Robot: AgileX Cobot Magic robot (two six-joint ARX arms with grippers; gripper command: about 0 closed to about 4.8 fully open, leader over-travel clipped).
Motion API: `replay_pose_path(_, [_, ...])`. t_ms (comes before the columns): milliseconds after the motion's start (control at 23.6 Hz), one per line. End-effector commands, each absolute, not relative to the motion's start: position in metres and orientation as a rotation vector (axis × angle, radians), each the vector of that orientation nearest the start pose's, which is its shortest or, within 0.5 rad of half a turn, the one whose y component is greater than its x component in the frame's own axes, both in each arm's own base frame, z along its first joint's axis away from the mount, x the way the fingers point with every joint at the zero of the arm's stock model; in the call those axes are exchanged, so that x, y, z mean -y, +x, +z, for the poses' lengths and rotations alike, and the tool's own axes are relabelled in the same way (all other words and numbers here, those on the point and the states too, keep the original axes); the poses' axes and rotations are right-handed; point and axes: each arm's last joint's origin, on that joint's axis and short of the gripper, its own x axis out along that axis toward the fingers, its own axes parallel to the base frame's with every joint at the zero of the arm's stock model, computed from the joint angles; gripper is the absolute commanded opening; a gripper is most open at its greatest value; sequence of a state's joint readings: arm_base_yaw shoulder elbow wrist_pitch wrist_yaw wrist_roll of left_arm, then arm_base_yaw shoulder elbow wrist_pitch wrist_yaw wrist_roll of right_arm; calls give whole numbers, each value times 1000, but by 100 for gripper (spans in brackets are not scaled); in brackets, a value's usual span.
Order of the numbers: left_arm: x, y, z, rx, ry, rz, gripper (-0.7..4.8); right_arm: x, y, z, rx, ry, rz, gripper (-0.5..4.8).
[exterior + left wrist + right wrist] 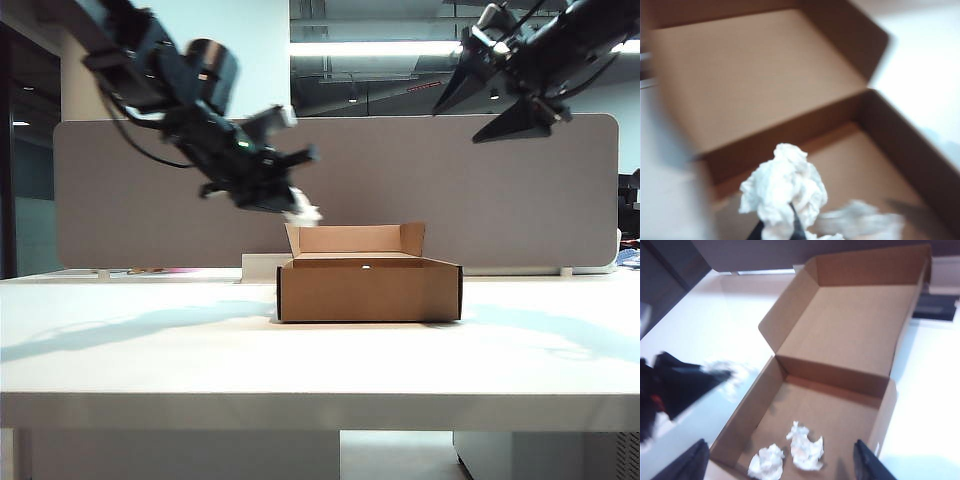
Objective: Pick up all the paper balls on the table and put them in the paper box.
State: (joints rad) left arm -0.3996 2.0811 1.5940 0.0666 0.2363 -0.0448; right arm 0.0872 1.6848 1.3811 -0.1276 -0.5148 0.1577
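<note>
Your left gripper point(290, 200) was clamped on a paper ball point(785, 187), held in the air over the box's point(370, 290) left rear corner. Your right gripper point(490, 110) hung high, jaws apart and empty. Two balls point(787, 455) lay inside the box.

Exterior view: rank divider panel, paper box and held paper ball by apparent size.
1. Grey divider panel, largest even though it stands farthest back.
2. Paper box.
3. Paper ball, pinched in the left gripper above the box's left side.
Right gripper hangs open at upper right, empty.
</note>
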Motion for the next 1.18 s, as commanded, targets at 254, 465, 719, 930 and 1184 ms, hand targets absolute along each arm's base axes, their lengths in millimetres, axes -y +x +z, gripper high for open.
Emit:
replay_pose_path(254, [220,436,206,-490,5,-602,248,-33,349,337,-552,251,523,158])
replay_pose_path(465, [217,427,228,-499,-6,-656,271,-28,308,362,-578,169,532,-7])
replay_pose_path(719, [204,395,281,-549,17,-709,16,-19,226,366,-508,120,434,-7])
replay_pose_path(930, [194,375,305,-573,72,-720,10,-13,165,335,-424,156,325,-7])
replay_pose_path(1184, [187,360,323,-581,107,-732,-6,-7,105,293,-289,222,170,-7])
